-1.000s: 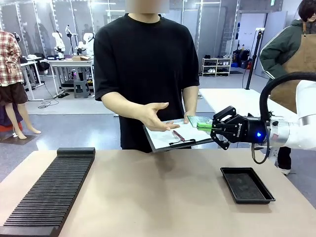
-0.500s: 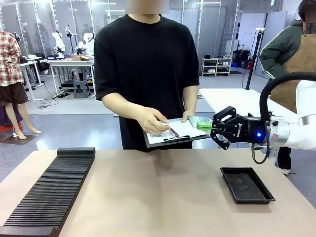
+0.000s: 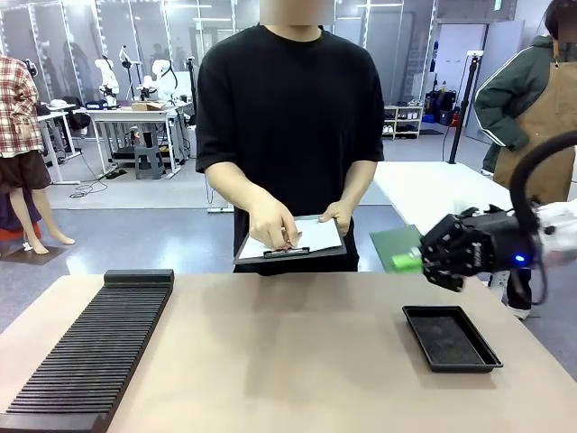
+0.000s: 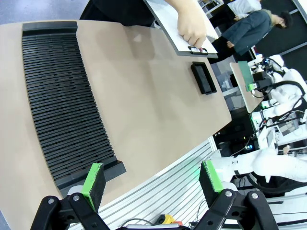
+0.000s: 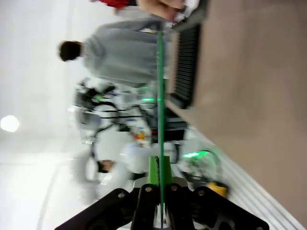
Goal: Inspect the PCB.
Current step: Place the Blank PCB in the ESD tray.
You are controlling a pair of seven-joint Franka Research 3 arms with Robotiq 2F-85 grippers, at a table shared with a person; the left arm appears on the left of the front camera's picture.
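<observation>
PCB, a thin bright green rectangular circuit board (image 3: 393, 244), is clamped by one edge between the green-padded fingers (image 5: 152, 168) of the right gripper (image 3: 407, 262). It is held in the air, higher than and apart from the shallow black rectangular tray (image 3: 451, 338). The left gripper (image 4: 151, 178) hangs with its fingers spread wide and empty, well above the tan table (image 4: 144, 96) near the black ribbed rack (image 4: 62, 105). Across the table a person's hands (image 3: 273, 225) hold a dark clipboard with white paper (image 3: 315, 236).

On my left I see a long black ribbed plastic rack (image 3: 90, 347) lying on the beige tabletop (image 3: 288, 361). A shallow black rectangular tray (image 3: 449, 337) sits near right. At the far side, a person in a black T-shirt (image 3: 288, 117) holds a dark clipboard with white paper (image 3: 311, 236).
</observation>
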